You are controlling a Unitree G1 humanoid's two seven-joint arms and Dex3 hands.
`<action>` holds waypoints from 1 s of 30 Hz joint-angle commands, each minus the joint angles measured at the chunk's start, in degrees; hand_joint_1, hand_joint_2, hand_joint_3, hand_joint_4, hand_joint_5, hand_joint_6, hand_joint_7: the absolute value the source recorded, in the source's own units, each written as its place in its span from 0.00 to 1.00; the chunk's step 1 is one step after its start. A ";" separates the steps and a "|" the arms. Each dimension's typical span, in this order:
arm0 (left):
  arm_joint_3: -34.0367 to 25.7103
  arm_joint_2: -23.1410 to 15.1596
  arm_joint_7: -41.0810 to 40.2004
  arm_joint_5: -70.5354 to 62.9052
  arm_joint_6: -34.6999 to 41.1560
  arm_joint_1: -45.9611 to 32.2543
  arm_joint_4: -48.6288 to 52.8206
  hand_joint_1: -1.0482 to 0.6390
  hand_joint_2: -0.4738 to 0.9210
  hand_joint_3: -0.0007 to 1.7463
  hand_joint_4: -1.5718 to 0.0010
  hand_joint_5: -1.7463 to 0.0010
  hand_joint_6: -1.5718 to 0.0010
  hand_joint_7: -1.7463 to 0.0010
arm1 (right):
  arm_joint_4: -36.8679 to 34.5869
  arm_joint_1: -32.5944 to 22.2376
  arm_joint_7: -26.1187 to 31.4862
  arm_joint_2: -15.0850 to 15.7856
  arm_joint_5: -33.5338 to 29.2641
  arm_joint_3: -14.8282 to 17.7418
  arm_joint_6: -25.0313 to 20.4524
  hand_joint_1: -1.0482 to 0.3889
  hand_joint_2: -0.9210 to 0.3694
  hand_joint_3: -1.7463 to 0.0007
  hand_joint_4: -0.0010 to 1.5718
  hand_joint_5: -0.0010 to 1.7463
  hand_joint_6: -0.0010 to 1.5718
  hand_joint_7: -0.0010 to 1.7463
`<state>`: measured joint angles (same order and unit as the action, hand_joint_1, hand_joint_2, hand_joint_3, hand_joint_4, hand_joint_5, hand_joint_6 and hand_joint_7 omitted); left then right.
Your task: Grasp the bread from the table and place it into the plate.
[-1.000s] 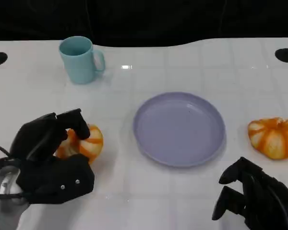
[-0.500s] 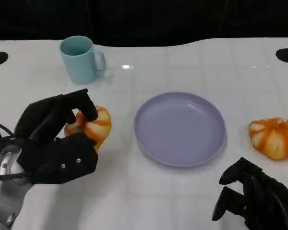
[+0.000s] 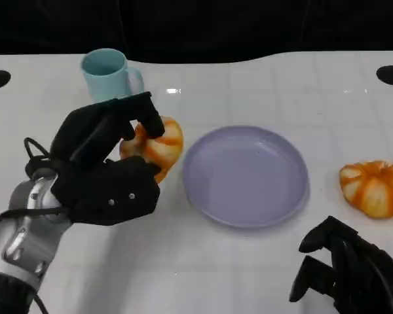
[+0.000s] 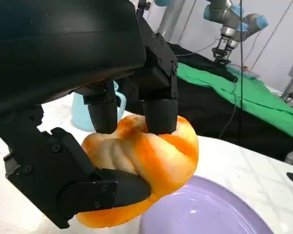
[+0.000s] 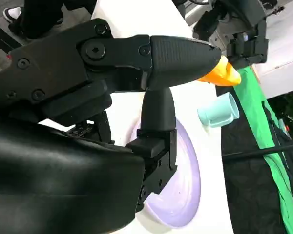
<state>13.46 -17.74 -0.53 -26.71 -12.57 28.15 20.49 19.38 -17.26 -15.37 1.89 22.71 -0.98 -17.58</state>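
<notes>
My left hand (image 3: 103, 171) grips a round orange-and-white bread (image 3: 160, 144) and holds it above the table, just beside the left rim of the lilac plate (image 3: 249, 178). In the left wrist view the fingers (image 4: 158, 105) press on top of the bread (image 4: 151, 161) and the thumb cups it from below, with the plate (image 4: 210, 214) just beyond it. A second orange-and-white bread (image 3: 373, 188) lies on the table right of the plate. My right hand (image 3: 346, 271) rests at the near right edge, holding nothing, its fingers apart.
A light blue cup (image 3: 109, 73) stands at the back left, behind the lifted bread. The right wrist view shows the plate (image 5: 188, 180), the cup (image 5: 219, 111) and a bit of the held bread (image 5: 223, 74). The plate holds nothing.
My left hand has lifted the bread off the table and carried it right and away from me, up to the plate's left rim. The right hand has stayed still.
</notes>
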 commanded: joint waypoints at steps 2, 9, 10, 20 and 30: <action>1.22 1.47 -0.91 -0.70 -2.37 3.20 3.26 0.54 0.66 0.72 0.45 0.00 0.54 0.00 | -0.23 0.04 -0.14 0.34 0.50 0.46 -0.10 0.38 0.00 0.72 0.40 1.00 0.26 0.99; 3.65 4.30 -2.44 -2.98 -4.11 5.59 6.15 0.53 0.63 0.76 0.43 0.00 0.55 0.00 | 0.15 -0.13 -0.21 0.43 0.64 0.34 -0.35 0.38 0.00 0.72 0.40 1.00 0.26 0.98; 3.76 4.50 -2.60 -3.14 -4.24 5.71 6.34 0.53 0.63 0.76 0.43 0.00 0.55 0.00 | 0.14 -0.15 -0.22 0.43 0.68 0.34 -0.31 0.38 0.00 0.72 0.40 1.00 0.26 0.98; 6.75 9.15 -4.50 -5.23 -5.27 9.29 10.87 0.51 0.61 0.78 0.41 0.00 0.54 0.00 | 0.62 -0.69 -0.35 0.73 0.82 0.23 -0.19 0.38 0.00 0.72 0.40 1.00 0.26 0.98; 8.65 12.33 -7.92 -7.10 -6.59 12.53 17.79 0.51 0.62 0.79 0.40 0.00 0.54 0.00 | 0.94 -1.11 -0.64 0.86 0.68 0.18 0.16 0.37 0.00 0.72 0.39 1.00 0.25 0.98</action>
<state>21.63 -5.73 -6.47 -33.13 -18.90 39.18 36.42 19.51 -17.98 -15.83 2.07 23.18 -1.09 -17.49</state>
